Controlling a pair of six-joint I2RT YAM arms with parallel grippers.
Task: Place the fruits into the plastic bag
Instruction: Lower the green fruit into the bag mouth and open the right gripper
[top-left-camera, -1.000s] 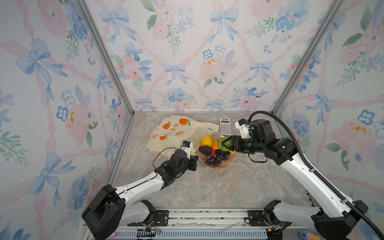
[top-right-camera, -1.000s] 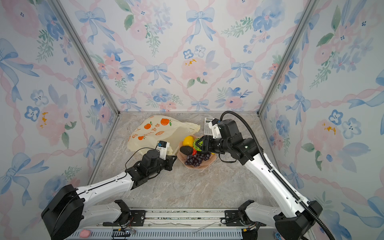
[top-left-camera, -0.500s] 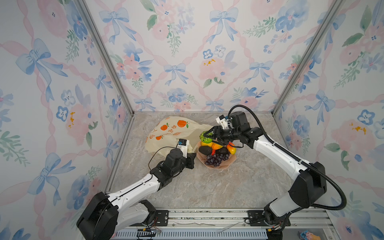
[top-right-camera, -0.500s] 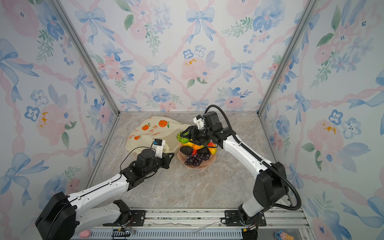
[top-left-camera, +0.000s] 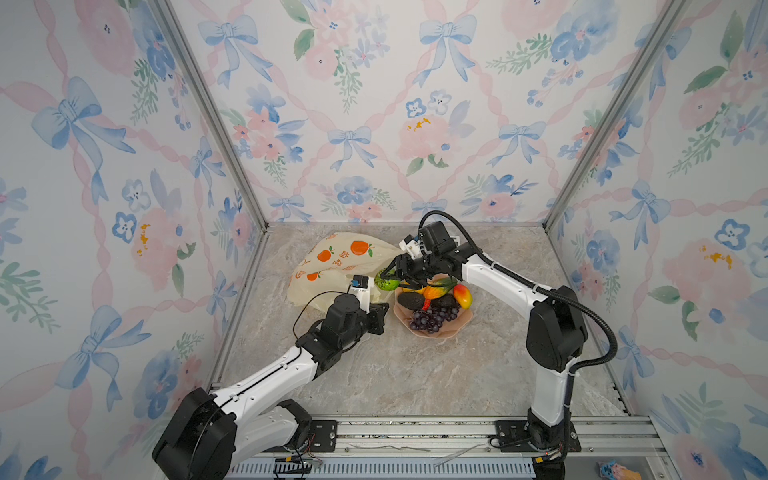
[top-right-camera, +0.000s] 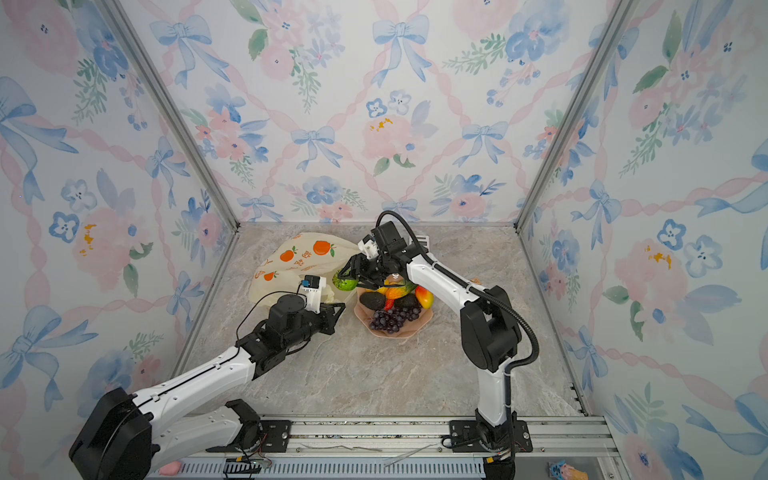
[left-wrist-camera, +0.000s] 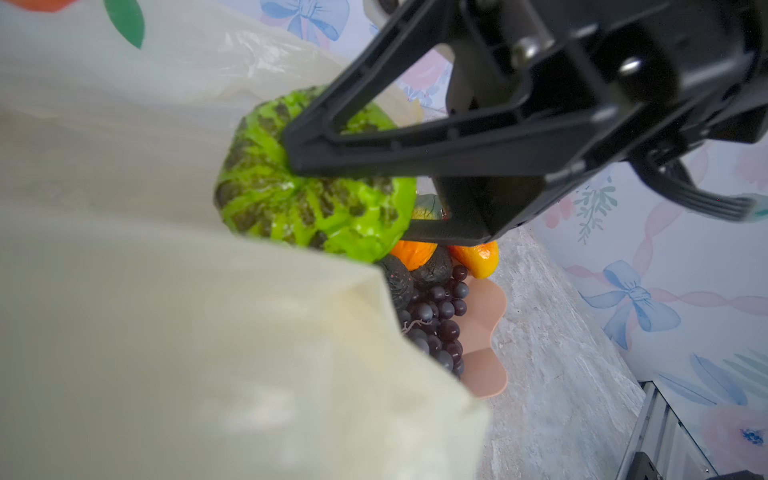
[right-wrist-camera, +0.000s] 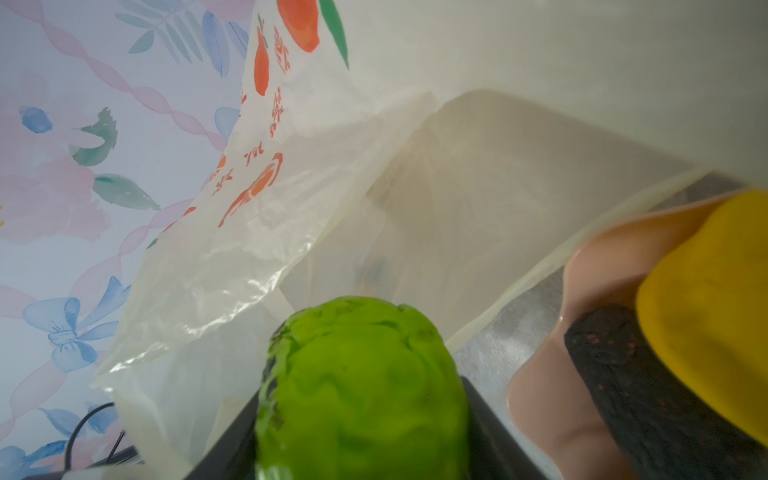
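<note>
1 bright green fruit (top-left-camera: 385, 284), seemingly light, hard and slick, sits grasped across its middle in the right hand (top-left-camera: 394, 272) at the plastic bag (top-left-camera: 328, 270) mouth; the left hand (top-left-camera: 379, 315), clenched, pinches the flimsy rim.

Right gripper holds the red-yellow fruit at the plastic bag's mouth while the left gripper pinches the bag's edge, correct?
No: the right gripper holds the bright green fruit, clear in the left wrist view; the red-yellow fruit lies on the plate. The rest stands: it is at the mouth of the plastic bag, the left gripper pinching the edge.
</note>
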